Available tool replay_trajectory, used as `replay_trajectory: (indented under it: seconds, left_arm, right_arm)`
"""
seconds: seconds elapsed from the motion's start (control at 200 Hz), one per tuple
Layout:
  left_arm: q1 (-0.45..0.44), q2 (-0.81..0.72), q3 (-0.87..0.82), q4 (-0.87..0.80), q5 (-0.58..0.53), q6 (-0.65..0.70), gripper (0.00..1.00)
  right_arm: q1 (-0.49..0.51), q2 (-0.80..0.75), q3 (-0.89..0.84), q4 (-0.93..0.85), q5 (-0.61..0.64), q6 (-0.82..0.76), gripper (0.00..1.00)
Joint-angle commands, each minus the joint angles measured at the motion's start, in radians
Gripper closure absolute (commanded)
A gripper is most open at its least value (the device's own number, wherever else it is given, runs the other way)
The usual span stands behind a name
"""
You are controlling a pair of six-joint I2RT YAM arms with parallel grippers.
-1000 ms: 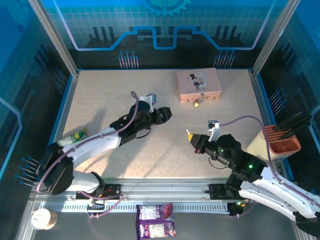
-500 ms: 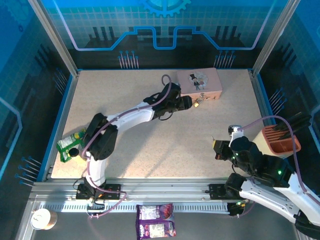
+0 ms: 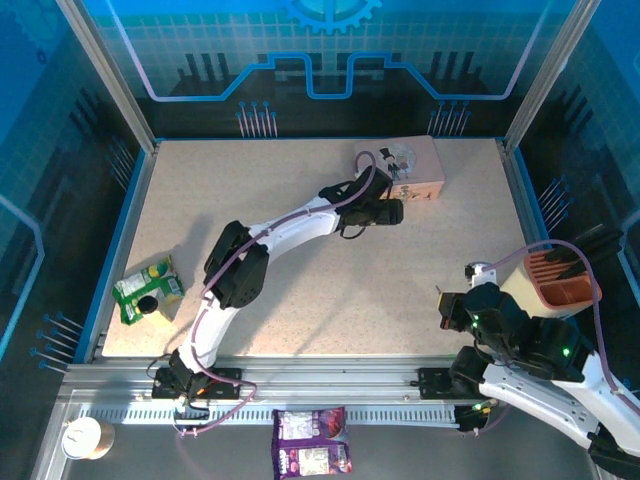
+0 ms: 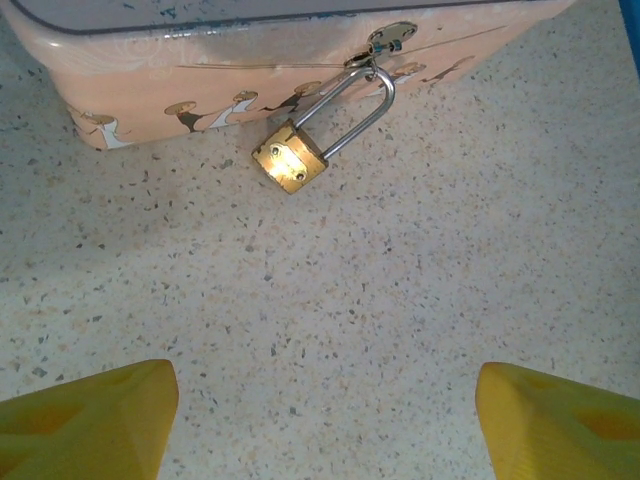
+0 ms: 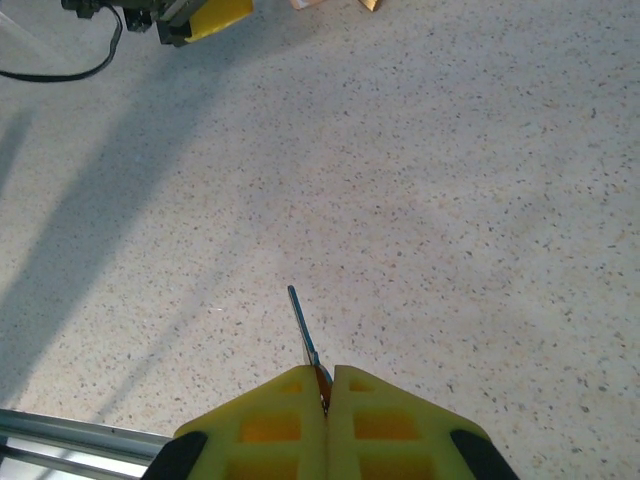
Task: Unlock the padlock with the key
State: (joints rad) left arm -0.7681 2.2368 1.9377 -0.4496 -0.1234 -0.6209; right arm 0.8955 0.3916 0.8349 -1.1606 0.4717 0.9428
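A small brass padlock [image 4: 290,165] lies on the speckled table, its silver shackle [image 4: 362,108] hooked through the hasp of the pink tin [image 4: 250,50]. My left gripper [image 4: 325,420] hovers just short of it, open, its yellow fingertips [image 4: 90,420] wide apart with bare table between them. From above, the left gripper [image 3: 387,212] sits at the front of the pink tin [image 3: 418,160]. My right gripper [image 5: 327,385] is shut on the key [image 5: 303,325], whose thin dark blade sticks out ahead of the pads. The right gripper [image 3: 445,308] hangs near the table's front right.
A green packet [image 3: 145,290] lies at the table's left edge. An orange rack [image 3: 565,285] and a cream cup [image 3: 520,280] stand at the right edge. Blue rails border the table. A purple snack bag [image 3: 312,455] lies below the arm bases.
My left arm swung from mid-table out to the tin and its jaws widened. My right arm drew back toward the front right, still gripping the key.
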Motion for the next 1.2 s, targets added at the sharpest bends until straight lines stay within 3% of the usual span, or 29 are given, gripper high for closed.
replay_trajectory:
  seconds: [0.0, 0.525, 0.76, 1.001, 1.191]
  left_arm:
    - [-0.018, 0.049, 0.097, -0.066, -0.024, 0.061, 0.2]
    - [-0.084, 0.163, 0.245, -0.024, -0.053, 0.069, 0.17]
    - [-0.096, 0.225, 0.347, -0.112, -0.198, 0.05, 0.17]
    - [-0.094, 0.357, 0.488, -0.113, -0.286, 0.214, 0.17]
    - [-0.067, 0.463, 0.608, -0.116, -0.29, 0.275, 0.23]
  right_arm:
    - [-0.009, -0.014, -0.004, -0.06, 0.027, 0.038, 1.0]
    - [-0.009, -0.056, 0.002, -0.202, 0.068, 0.162, 1.0]
    - [-0.009, -0.083, 0.009, -0.216, 0.087, 0.182, 1.0]
    - [-0.009, -0.089, 0.001, -0.173, 0.084, 0.169, 1.0]
    - [-0.009, -0.104, -0.028, -0.133, 0.065, 0.166, 1.0]
